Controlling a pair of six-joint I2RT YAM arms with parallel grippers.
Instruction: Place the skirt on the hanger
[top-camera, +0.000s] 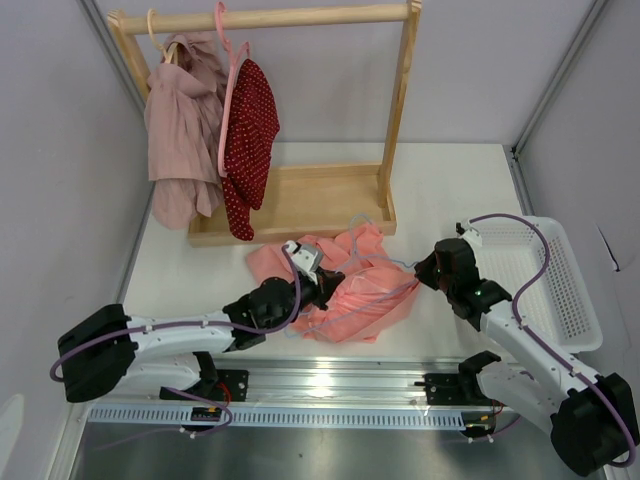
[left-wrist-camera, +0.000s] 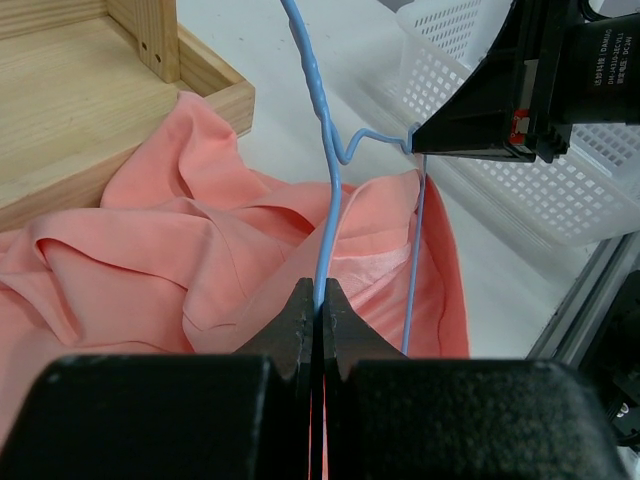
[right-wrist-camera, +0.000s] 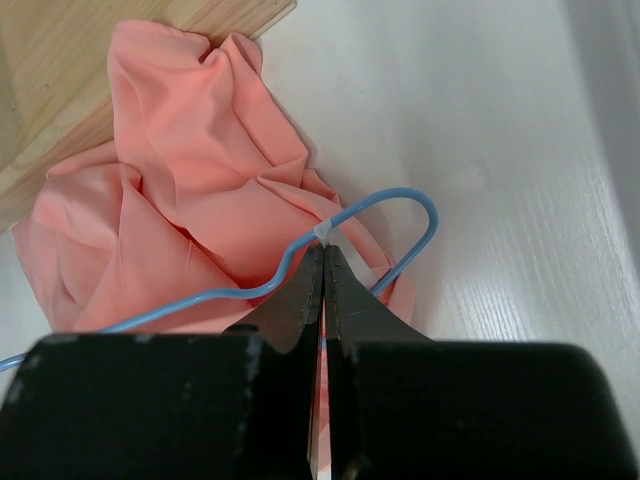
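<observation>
Hanging at the far left on the wooden rack (top-camera: 400, 110) are a dusty mauve garment (top-camera: 180, 140) and a dark red dotted garment (top-camera: 250, 140), both well clear of the work. In front of the rack's base, the left gripper (top-camera: 318, 283) reaches in from the left, clamped tight on the wire of the light-blue hanger (left-wrist-camera: 318, 100). The skirt (top-camera: 360, 300) lies crumpled on the table (top-camera: 450, 190) under that wire, between the two arms. The hanger runs roughly left to right across the top of the skirt, not through it, so I judge the skirt is not yet on it. The right gripper (top-camera: 422, 270) pinches the hanger near its right end, at the skirt's right edge. Both grippers are occupied, so neither is free to pick up the fabric, though the left is nearer its bulk. The white basket (top-camera: 540, 260) sits just right of the right arm, close enough to hinder a wide swing.
</observation>
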